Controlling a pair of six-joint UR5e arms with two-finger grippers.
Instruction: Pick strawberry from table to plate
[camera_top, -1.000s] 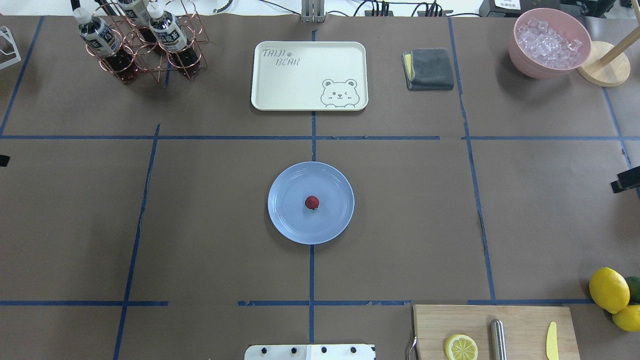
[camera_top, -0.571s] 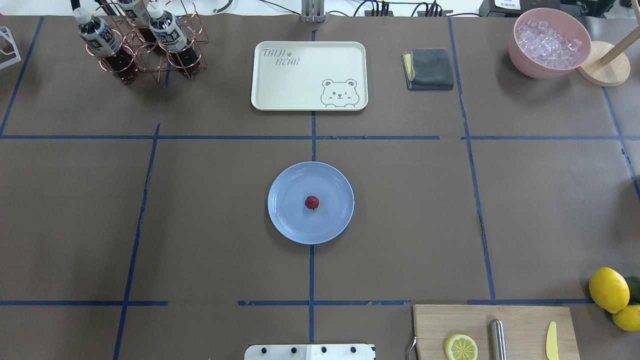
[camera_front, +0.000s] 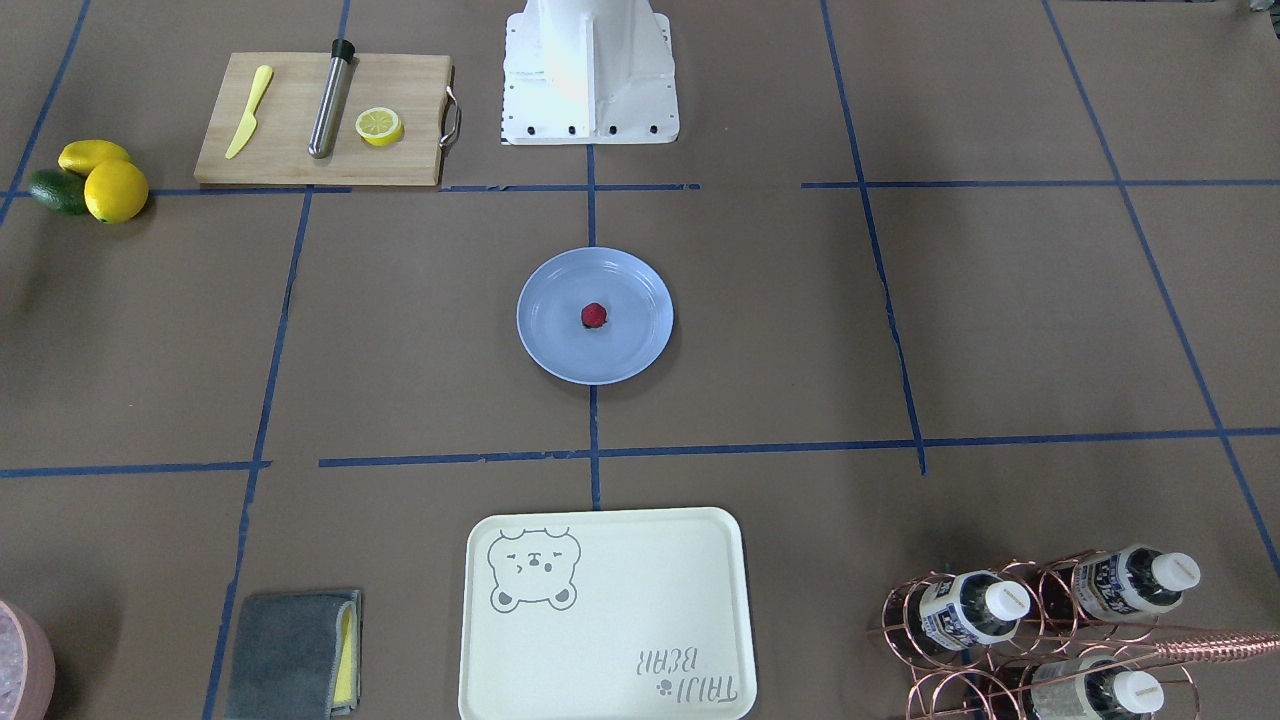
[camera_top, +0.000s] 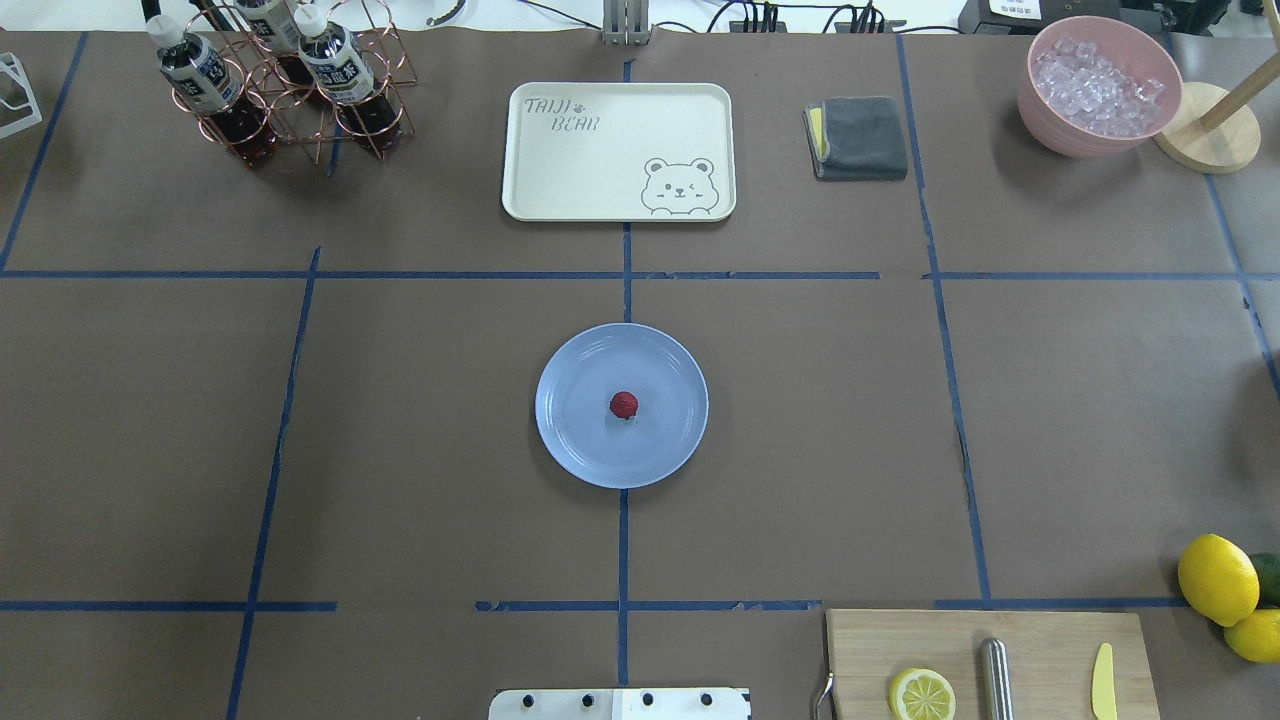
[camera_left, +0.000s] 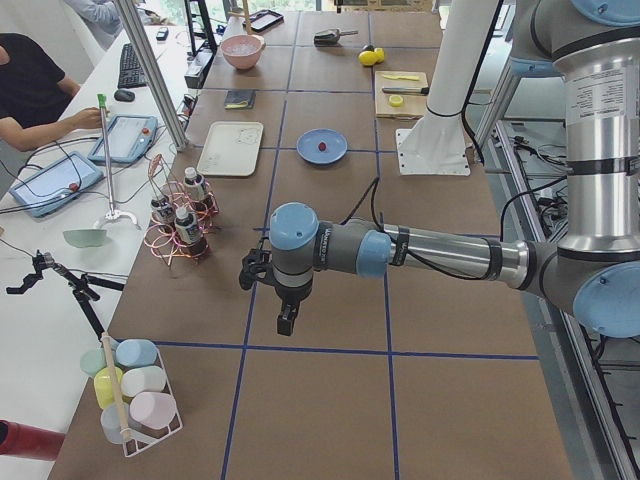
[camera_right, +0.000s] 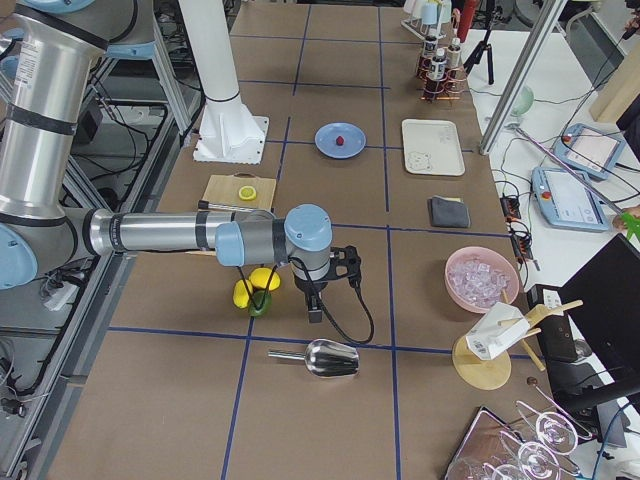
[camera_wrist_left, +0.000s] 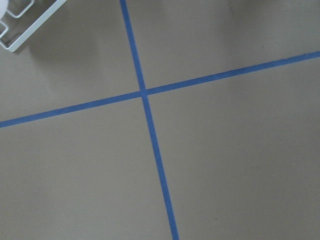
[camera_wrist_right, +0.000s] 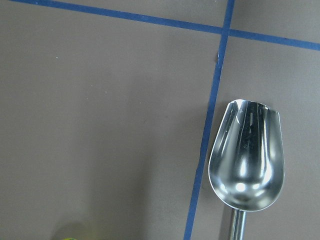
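Observation:
The strawberry (camera_top: 623, 404), small and dark red, lies at the centre of the light-blue plate (camera_top: 580, 450) in the middle of the table (camera_top: 400, 450). The front-facing view has the same berry (camera_front: 593, 316) on the plate (camera_front: 555, 345). Neither gripper is near it. My left gripper (camera_left: 286, 322) hangs over bare table far out at the left end, seen only from the side. My right gripper (camera_right: 315, 315) hangs far out at the right end, beside the lemons. I cannot tell whether either is open or shut.
A cream bear tray (camera_top: 618, 150) lies behind the plate. A bottle rack (camera_top: 290, 80) stands back left; a grey cloth (camera_top: 860, 137) and a pink ice bowl (camera_top: 1100, 85) are back right. Front right are a cutting board (camera_top: 1050, 640) and lemons (camera_top: 1217, 578). A metal scoop (camera_wrist_right: 246, 155) lies under my right wrist.
Dark gripper parts at the left and right edges of the overhead view one second ago have moved outward and out of it. The strawberry and plate have not moved.

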